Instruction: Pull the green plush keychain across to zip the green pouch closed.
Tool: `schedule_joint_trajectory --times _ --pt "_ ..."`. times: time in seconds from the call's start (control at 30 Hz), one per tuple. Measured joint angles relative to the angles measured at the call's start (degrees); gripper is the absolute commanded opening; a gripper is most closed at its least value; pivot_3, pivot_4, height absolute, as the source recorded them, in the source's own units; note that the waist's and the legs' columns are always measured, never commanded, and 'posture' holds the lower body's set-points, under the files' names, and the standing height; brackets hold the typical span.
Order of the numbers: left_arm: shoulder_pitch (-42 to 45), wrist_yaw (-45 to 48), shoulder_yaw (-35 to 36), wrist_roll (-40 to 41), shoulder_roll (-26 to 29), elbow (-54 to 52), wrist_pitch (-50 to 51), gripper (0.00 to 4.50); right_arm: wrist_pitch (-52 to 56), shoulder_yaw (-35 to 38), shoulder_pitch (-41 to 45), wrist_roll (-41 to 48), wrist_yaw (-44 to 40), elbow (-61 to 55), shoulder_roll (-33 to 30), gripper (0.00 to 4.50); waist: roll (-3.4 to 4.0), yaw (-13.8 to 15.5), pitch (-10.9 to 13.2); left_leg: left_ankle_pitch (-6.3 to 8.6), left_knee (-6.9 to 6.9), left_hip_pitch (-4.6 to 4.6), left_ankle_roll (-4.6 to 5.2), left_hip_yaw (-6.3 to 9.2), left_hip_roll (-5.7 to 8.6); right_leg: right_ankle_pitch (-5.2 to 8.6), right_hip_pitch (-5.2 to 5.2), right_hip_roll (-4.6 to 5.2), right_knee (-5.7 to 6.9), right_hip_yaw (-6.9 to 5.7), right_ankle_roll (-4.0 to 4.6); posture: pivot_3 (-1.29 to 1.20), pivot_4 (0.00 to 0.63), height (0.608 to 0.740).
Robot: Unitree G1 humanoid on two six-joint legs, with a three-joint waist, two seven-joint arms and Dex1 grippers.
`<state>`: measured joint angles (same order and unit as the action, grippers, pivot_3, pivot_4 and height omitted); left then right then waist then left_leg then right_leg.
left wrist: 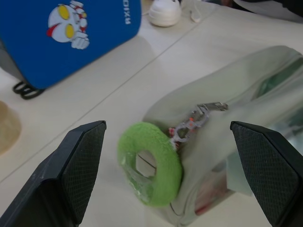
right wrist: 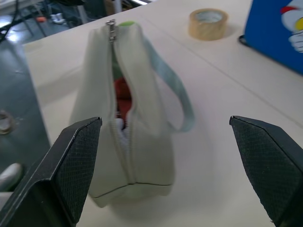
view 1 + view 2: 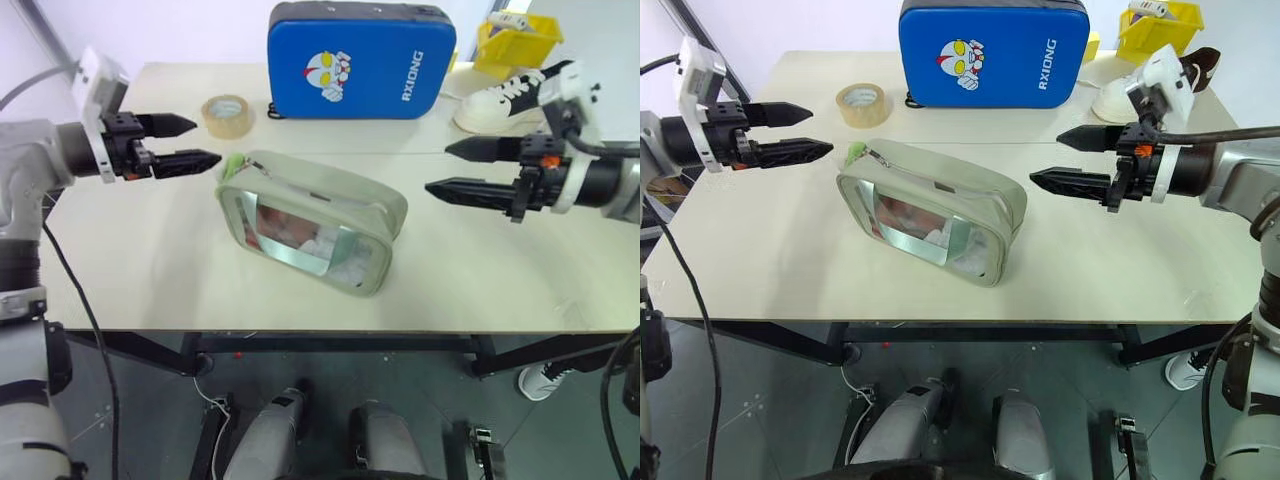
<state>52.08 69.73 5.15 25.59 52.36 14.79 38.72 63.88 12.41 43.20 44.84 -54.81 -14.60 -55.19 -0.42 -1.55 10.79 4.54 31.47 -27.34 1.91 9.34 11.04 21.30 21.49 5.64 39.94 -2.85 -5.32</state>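
The green pouch (image 3: 310, 222) stands on the table's middle, its clear window facing me and its top zipper gaping open over red and white contents (image 2: 122, 90). The green plush keychain (image 1: 150, 163), a lime fuzzy ring, hangs from the zipper pull at the pouch's left end (image 3: 232, 166). My left gripper (image 3: 190, 142) hovers open just left of that end, level with the keychain, touching nothing. My right gripper (image 3: 462, 168) is open too, held in the air off the pouch's right end with a clear gap to it.
A blue cartoon-printed case (image 3: 360, 60) stands behind the pouch. A tan tape roll (image 3: 226, 114) lies at the back left. A white sneaker (image 3: 510, 95) and a yellow bin (image 3: 518, 40) sit at the back right. The table's front edge (image 3: 320, 328) is near.
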Motion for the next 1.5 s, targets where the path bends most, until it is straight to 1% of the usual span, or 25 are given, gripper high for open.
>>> schedule_joint_trajectory --times 0.23,0.4,0.57,0.67,0.8,1.0,1.03,1.07,1.1,1.2,1.3,1.33,1.37,1.5 --pt "0.57 -3.17 0.12 -1.48 -1.54 3.19 -2.69 4.45 -0.72 -0.83 0.17 -0.13 1.29 -0.21 0.04 4.5 0.0 -0.34 0.0 0.16 0.46 -0.09 0.23 -0.01 0.01 -0.03 -0.03 -0.05 0.02 -0.02 -0.07 0.0 0.15 0.74" --pt "0.42 -3.15 0.12 -1.36 -1.53 1.85 -2.77 4.45 -1.84 -2.13 1.1 -0.56 1.79 0.28 0.18 4.5 0.0 -0.8 0.0 0.17 0.53 -0.09 0.25 -0.03 0.01 -0.07 0.01 -0.04 0.03 -0.01 -0.14 0.0 0.15 0.74" --pt "0.08 -2.33 0.13 -0.44 -1.43 -1.49 -0.67 4.45 -3.35 -5.52 3.79 -1.84 1.51 2.62 1.43 4.5 0.0 -1.0 0.0 0.18 0.5 -0.09 0.26 -0.04 0.01 -0.07 0.03 -0.05 0.03 0.01 -0.15 0.0 0.15 0.74" --pt "-0.18 -0.15 0.12 2.46 -0.95 -5.79 3.12 4.45 -6.39 -10.04 5.94 -4.39 -0.32 5.61 2.9 4.5 0.01 -1.07 0.01 0.18 0.51 -0.09 0.26 -0.04 0.01 -0.08 0.06 -0.06 0.06 0.01 -0.15 0.0 0.15 0.74" --pt "-2.65 3.3 0.13 6.19 1.4 -14.03 6.06 4.45 -12.9 -17.5 7.79 -10.21 -6.24 13.0 3.89 4.5 0.03 -1.1 0.02 0.17 0.52 -0.07 0.26 -0.05 0.01 -0.08 0.05 -0.09 0.07 0.02 -0.16 0.0 0.15 0.74" --pt "-6.44 4.94 0.25 11.77 3.73 -25.37 10.11 4.45 -20.49 -24.54 9.94 -17.06 -14.46 20.58 6.04 4.5 0.04 -1.0 0.02 0.16 0.59 0.0 0.27 -0.03 0.01 -0.11 -0.03 -0.11 0.13 0.02 -0.21 0.0 0.15 0.74" --pt "-6.57 4.76 0.29 12.4 3.82 -26.18 10.54 4.5 -21.3 -25.42 10.36 -17.99 -15.42 21.72 6.9 3.97 0.04 -1.01 0.02 0.16 0.6 0.01 0.26 -0.03 0.01 -0.11 -0.03 -0.12 0.14 0.02 -0.21 0.0 0.15 0.74" --pt "-6.73 4.52 0.34 12.68 3.95 -26.57 10.73 4.5 -22.32 -25.94 10.75 -18.99 -16.05 22.99 7.98 3.63 0.04 -1.02 0.02 0.16 0.61 0.03 0.26 -0.03 0.01 -0.11 -0.03 -0.12 0.16 0.02 -0.21 0.0 0.15 0.74" --pt "-6.85 4.24 0.37 12.81 4.13 -26.81 10.85 4.5 -23.4 -26.6 11.23 -19.95 -16.7 24.43 9.03 3.16 0.04 -1.03 0.02 0.16 0.61 0.03 0.26 -0.03 0.01 -0.11 -0.04 -0.12 0.16 0.02 -0.21 0.0 0.15 0.74" --pt "-7.05 3.08 0.73 13.26 4.8 -26.95 10.88 4.5 -27.15 -27.77 12.91 -22.84 -18.45 28.66 10.96 1.5 0.04 -1.04 0.02 0.15 0.61 0.03 0.26 -0.03 0.01 -0.11 -0.02 -0.14 0.17 0.03 -0.22 0.0 0.15 0.74" --pt "-7.14 1.67 1.12 13.32 5.09 -26.76 10.81 4.5 -31.99 -28.14 16.24 -26.28 -19.64 34.88 12.58 0.02 0.04 -0.99 0.03 0.12 0.6 0.03 0.23 -0.02 0.01 -0.12 -0.01 -0.18 0.17 0.03 -0.23 0.0 0.15 0.74" --pt "-7.2 1.23 1.17 13.29 5.13 -26.61 10.72 4.5 -34.02 -28.23 17.68 -27.69 -19.62 37.48 13.4 0.02 0.04 -1.01 0.03 0.1 0.59 0.03 0.18 -0.01 0.01 -0.13 -0.02 -0.19 0.17 0.03 -0.25 0.0 0.15 0.74" --pt "-7.24 0.91 1.22 13.27 5.16 -26.22 10.52 4.5 -37.4 -28.45 20.07 -29.68 -19.28 41.87 14.64 0.02 0.05 -1.07 0.03 -0.05 0.59 0.04 -0.06 -0.03 0.01 -0.14 -0.02 -0.19 0.21 0.05 -0.27 0.0 0.15 0.74" --pt "-7.26 -0.16 1.24 12.96 5.13 -25.13 9.29 4.5 -50.15 -28.54 28.19 -36.45 -16.24 57.23 18.63 0.02 0.05 -1.1 0.03 -0.13 0.57 0.08 -0.17 -0.01 0.01 -0.15 0.0 -0.25 0.23 0.07 -0.27 0.0 0.15 0.74"
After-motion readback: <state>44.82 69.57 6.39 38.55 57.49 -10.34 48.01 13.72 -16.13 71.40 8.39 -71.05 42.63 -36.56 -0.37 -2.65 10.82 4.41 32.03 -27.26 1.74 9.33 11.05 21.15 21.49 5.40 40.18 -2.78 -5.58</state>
